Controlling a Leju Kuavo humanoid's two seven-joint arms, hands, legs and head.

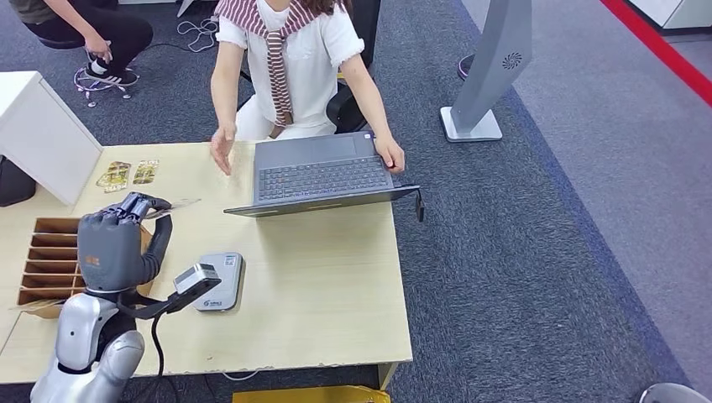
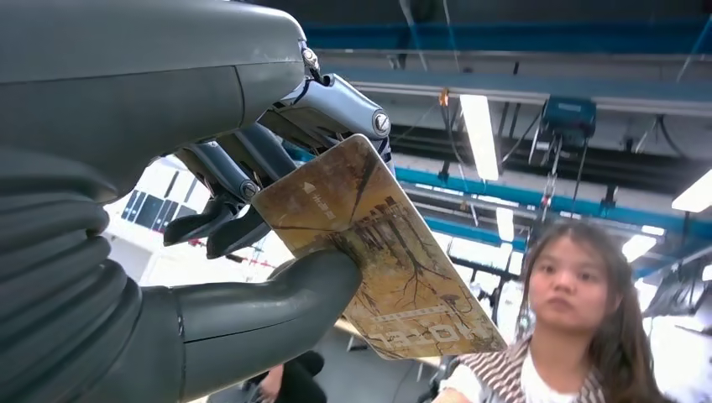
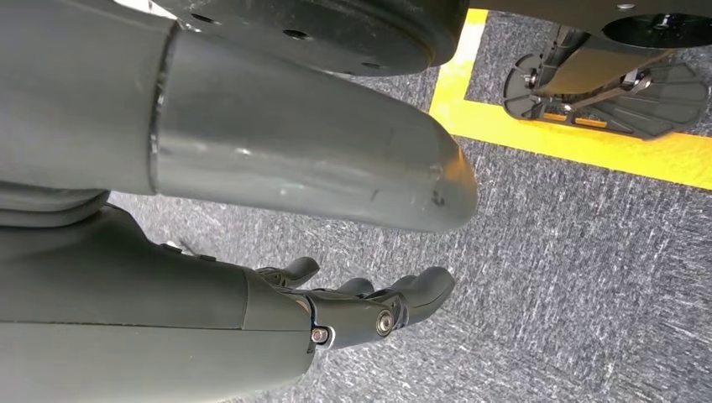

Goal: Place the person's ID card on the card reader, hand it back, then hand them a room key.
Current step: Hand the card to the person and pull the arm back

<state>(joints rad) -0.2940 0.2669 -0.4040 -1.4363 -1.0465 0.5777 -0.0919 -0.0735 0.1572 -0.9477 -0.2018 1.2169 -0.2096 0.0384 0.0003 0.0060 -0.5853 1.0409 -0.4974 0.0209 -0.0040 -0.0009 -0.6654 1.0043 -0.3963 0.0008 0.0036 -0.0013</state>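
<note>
The left hand pinches a gold patterned card between thumb and fingers above the worktop, likely to pass it to the person reaching out beside the laptop, while the right hand hangs spread, holding nothing.

We are seeing a light wooden surface standing on grey carpet floor. An open grey laptop is sitting at the far edge, slightly overhanging the right corner; one of a person's hands is raised to the left of it, the other resting on its right side. A small grey card reader is lying flat nearer the front, left of centre. Two gold-patterned cards are lying side by side at the far left corner. A brown slotted card holder is sitting along the left edge.
</note>
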